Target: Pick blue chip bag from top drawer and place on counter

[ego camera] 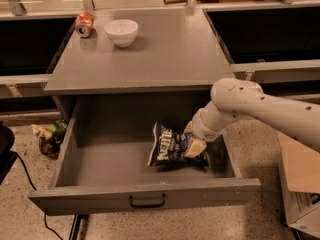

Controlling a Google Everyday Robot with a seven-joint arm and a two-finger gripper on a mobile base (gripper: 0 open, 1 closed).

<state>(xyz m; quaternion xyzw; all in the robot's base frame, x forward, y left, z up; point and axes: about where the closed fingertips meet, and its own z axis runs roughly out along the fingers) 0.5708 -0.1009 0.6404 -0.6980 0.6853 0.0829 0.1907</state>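
My end effector (194, 145) is down inside the open top drawer (145, 191), at its right side, clamped on the right part of the blue chip bag (167, 146). The bag is bunched and tilted under the grip. It looks to be just coming off the drawer floor, though it sits well below the rim. By my reckoning the reach and the grasp are done. What is left is the lift clear of the drawer, the carry to the far side, and the release onto the table (165, 54).

The table is smooth and grey, with a white bowl (121, 31) and a crushed red can (84, 24) at its far left corner, so its middle and right offer room. A cardboard box (300, 179) stands on the speckled floor to the right, and some litter (50, 136) lies to the left.
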